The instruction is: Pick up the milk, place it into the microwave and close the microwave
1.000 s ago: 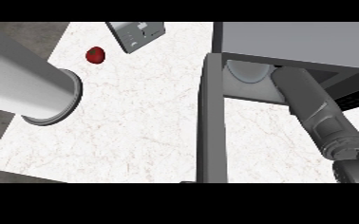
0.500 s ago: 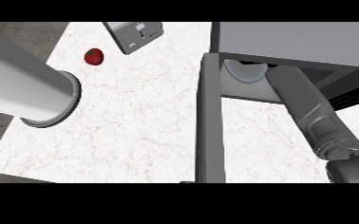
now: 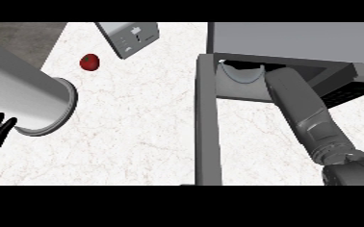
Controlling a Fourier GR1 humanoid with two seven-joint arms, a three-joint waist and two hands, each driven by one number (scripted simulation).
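The microwave (image 3: pixel 284 39) stands at the back right with its door (image 3: pixel 207 125) swung open and seen edge-on. Inside the opening a pale curved thing (image 3: pixel 240 73) shows, the microwave's round glass plate; its upper part is hidden under the microwave's top. My right forearm (image 3: pixel 302 108) runs from the lower right up into the opening, just right of that pale thing, and the hand itself is hidden inside. A big white cylinder fills the left side over the counter. Only a sliver of black from my left hand (image 3: pixel 6 125) shows at the left edge.
A small red round fruit (image 3: pixel 89 61) lies on the white marbled counter (image 3: pixel 142 139) at the back left. A grey toaster-like box (image 3: pixel 128 37) stands behind it. The open door splits the counter between my two arms.
My right forearm has swung slightly left and deeper into the microwave opening. The view has shifted a little, so the fruit and grey box sit slightly elsewhere. My left hand has come into view at the left edge.
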